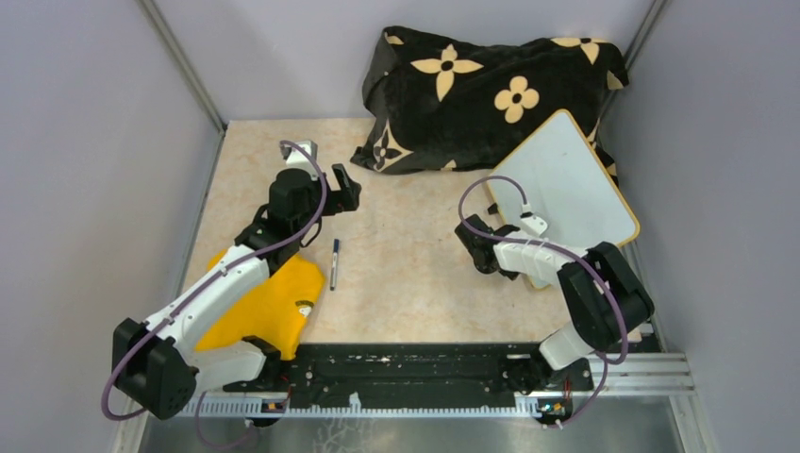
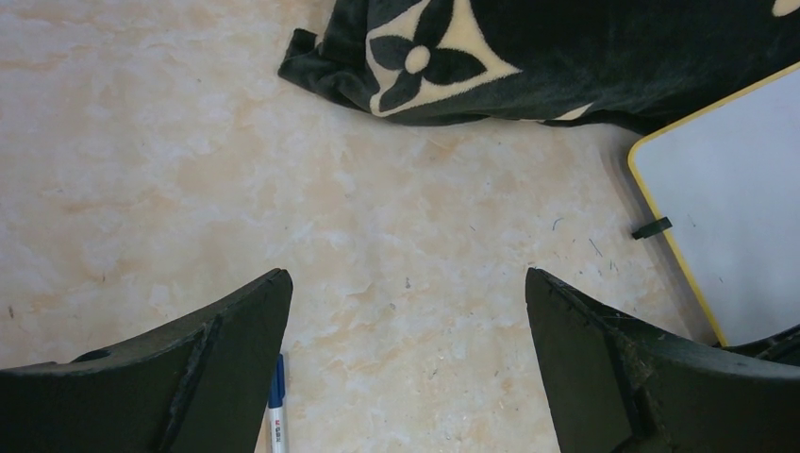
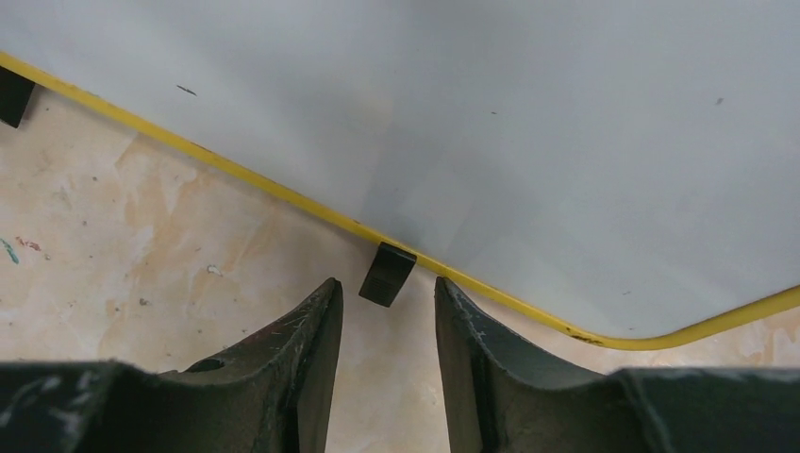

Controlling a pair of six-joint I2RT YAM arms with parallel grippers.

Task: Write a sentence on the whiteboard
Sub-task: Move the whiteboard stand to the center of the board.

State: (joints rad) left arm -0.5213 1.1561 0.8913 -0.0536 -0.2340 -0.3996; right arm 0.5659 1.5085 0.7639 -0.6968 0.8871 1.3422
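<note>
The whiteboard (image 1: 566, 179) is white with a yellow rim and lies tilted at the right, its far edge resting on the black flowered cloth. It also shows in the left wrist view as the whiteboard (image 2: 736, 217), and it fills the top of the right wrist view as the whiteboard (image 3: 528, 113). My right gripper (image 1: 481, 250) sits low at its near-left edge. The right gripper (image 3: 387, 280) has its jaws partly apart and holds nothing; the board's black foot (image 3: 389, 262) lies just ahead of the tips. A blue-capped marker (image 1: 335, 262) lies on the table. My left gripper (image 1: 344, 184) hangs wide open above the table, with the marker (image 2: 276, 415) beside its left finger.
A black cloth with cream flowers (image 1: 472, 90) is bunched at the back. A yellow cloth (image 1: 269, 302) lies under the left arm. Grey walls close in both sides, and a black rail (image 1: 415, 377) runs along the near edge. A second black foot (image 2: 651, 227) juts from the board's rim.
</note>
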